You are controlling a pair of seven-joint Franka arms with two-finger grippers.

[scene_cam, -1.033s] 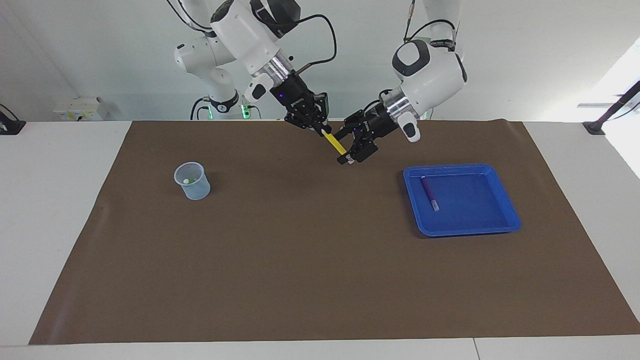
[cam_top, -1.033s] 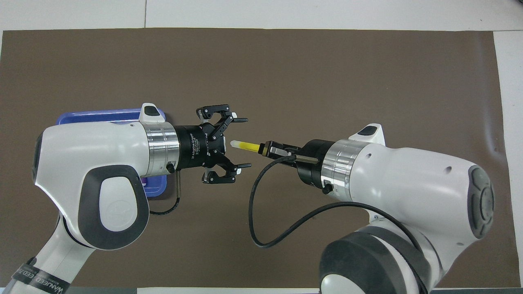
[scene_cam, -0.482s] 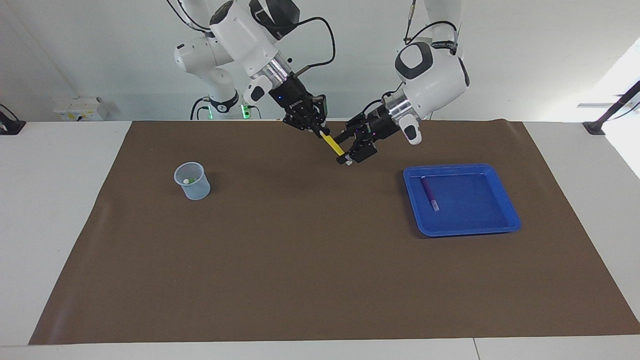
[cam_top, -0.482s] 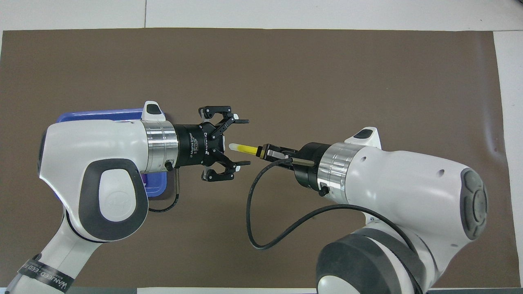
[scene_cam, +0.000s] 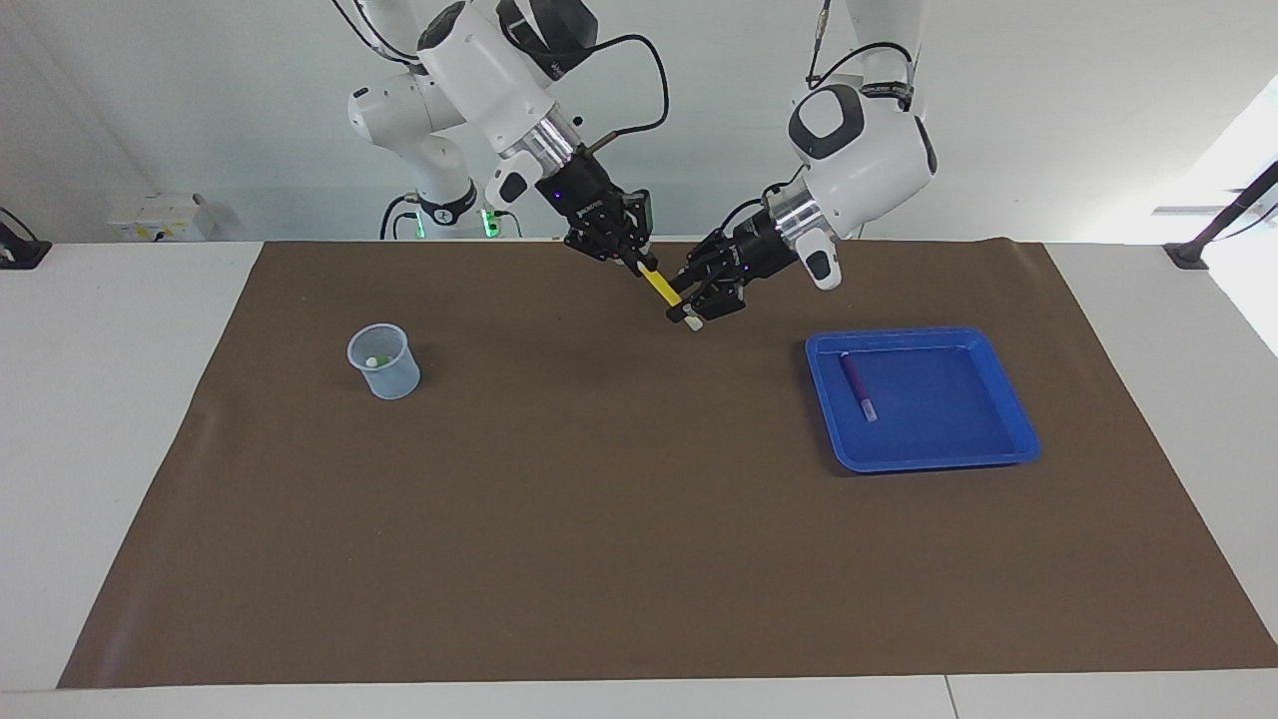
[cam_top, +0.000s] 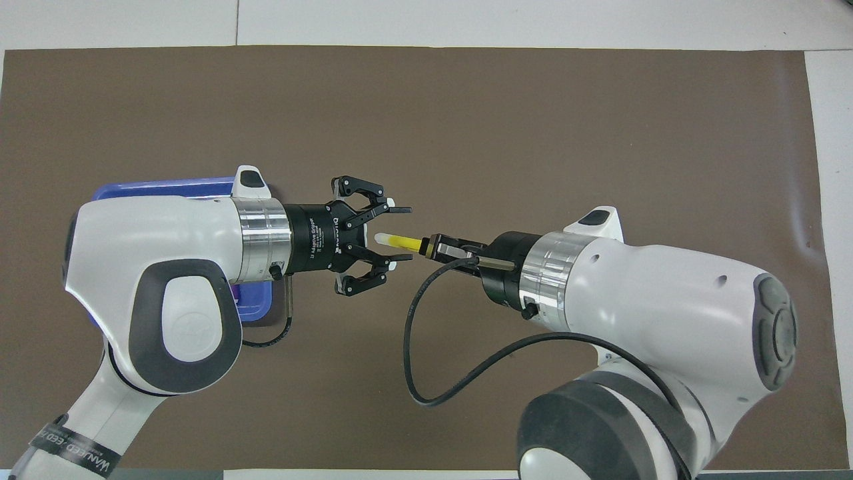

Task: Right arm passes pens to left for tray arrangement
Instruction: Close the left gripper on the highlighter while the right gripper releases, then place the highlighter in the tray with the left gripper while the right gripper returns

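Pinching slim yellow pen (cam_top: 400, 241): right gripper (cam_top: 430, 245) | left gripper (cam_top: 398, 233): fingers spread around pale tip

Two glossy white arms with rounded shells fill the lower half of the overhead view. Each wrist shell carries a large dark grey oval inset and a small white tab with a black button. A ribbed silver metal collar joins each wrist to a black cylindrical mount; the one at lower left bears small white lettering. The left gripper (cam_top: 393, 233) and right gripper (cam_top: 434, 245) are black, built of jointed outer links with visible pivot screws. A black cable loops out from the lower right wrist and curls back under it. A black band with white print wraps the arm at the bottom left corner
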